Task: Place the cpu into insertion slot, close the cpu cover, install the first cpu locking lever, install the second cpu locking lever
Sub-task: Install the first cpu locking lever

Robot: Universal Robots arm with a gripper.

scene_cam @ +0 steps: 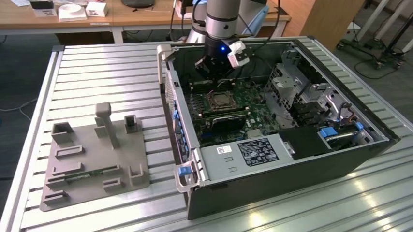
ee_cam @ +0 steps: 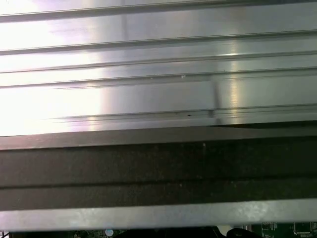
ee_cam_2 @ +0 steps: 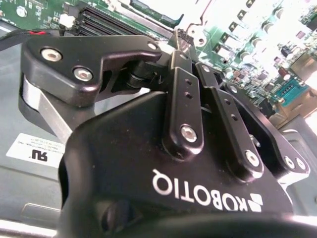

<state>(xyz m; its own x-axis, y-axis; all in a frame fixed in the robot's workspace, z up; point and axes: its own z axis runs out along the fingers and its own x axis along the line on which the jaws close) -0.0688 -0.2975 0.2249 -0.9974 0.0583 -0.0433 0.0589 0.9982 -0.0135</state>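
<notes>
The gripper [scene_cam: 215, 76], fully shut, hangs near the cpu cover [scene_cam: 209, 100] inside the computer case [scene_cam: 290, 169]; lever progress unclear.

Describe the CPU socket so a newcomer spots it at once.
On the ribbed metal table lies an open black computer case. On its green motherboard, near the robot's black pincer, is the socket: the only square silvery metal frame there.
</notes>
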